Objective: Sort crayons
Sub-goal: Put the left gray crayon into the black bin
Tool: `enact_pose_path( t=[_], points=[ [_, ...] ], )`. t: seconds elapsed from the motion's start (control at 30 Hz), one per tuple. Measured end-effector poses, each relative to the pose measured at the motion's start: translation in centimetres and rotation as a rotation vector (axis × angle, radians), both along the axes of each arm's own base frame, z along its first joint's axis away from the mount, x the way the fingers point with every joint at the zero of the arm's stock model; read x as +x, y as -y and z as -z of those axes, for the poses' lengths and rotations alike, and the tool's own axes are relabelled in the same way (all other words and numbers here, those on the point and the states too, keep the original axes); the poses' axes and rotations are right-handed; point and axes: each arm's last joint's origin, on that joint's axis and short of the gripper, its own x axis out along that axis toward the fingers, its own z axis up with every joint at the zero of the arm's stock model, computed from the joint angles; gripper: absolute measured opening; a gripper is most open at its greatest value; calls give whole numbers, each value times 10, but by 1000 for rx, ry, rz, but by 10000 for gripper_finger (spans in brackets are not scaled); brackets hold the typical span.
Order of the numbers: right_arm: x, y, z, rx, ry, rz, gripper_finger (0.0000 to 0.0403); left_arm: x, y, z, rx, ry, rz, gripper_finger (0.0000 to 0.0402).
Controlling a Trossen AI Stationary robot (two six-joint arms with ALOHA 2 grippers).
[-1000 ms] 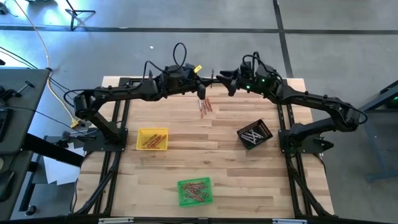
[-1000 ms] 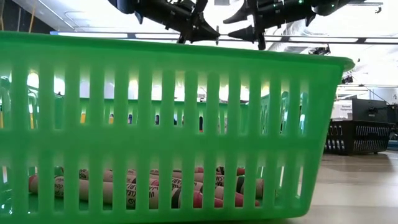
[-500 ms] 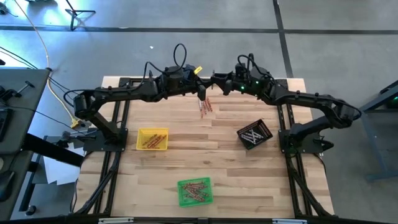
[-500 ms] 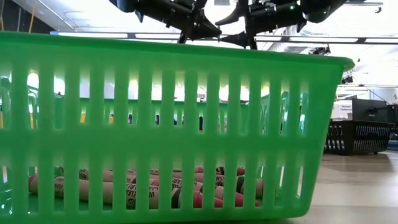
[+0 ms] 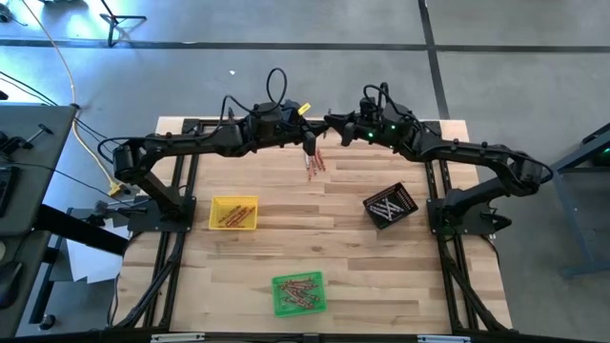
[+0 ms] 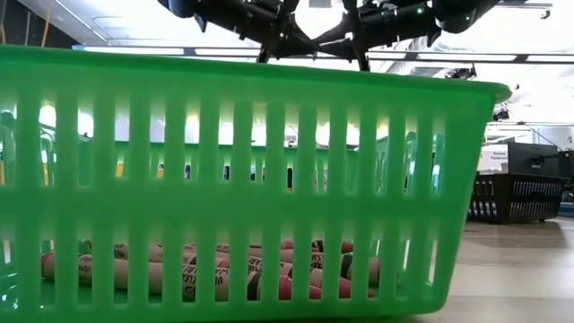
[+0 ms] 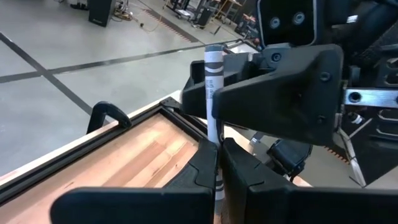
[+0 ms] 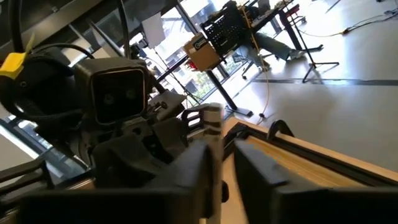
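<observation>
One grey-white crayon (image 7: pixel 213 93) stands upright in the left claw (image 7: pixel 219 163), clamped shut on its lower end above the table's (image 5: pixel 334 229) far edge; the right claw (image 8: pixel 221 163), half closed, brackets its upper end; loose crayons (image 5: pixel 315 163) lie just beneath. The right claw should close squarely and firmly before the left lets go, keeping the stick vertical; then the black tray (image 5: pixel 390 205) is probably its place.

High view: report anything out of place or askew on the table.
A few loose crayons lie on bare wood near the far edge, outside every tray. The black tray sits turned at a clear angle, while the yellow tray and green tray sit nearly square.
</observation>
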Motion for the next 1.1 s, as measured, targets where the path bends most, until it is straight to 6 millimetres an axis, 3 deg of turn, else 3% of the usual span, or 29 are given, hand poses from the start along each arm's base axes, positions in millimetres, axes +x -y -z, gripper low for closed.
enact_pose_path(
  t=[0.1,0.3,0.43,0.63,0.73,0.87,0.97,1.1],
  points=[
    [0,0,0,-11,-4,-4,15,0,0,0,0,-2,-3,3],
    [-3,5,0,16,-1,3,7,0,0,1,-11,-4,-5,19],
    [-16,18,-2,28,-21,59,5,-2,-3,3,-19,-23,-3,39],
    [-46,24,-3,117,-295,85,3,-3,-6,5,-30,-43,12,72],
    [-61,11,9,247,-523,18,2,-3,-5,5,-35,-45,34,82],
    [-76,-25,29,422,-844,-111,2,-3,-5,5,-34,-46,37,85],
    [-86,-48,37,457,-1049,-152,2,-3,-5,5,-34,-46,35,85],
    [-91,-65,43,448,-1190,-135,1,-3,-5,5,-34,-45,34,85]
  ],
)
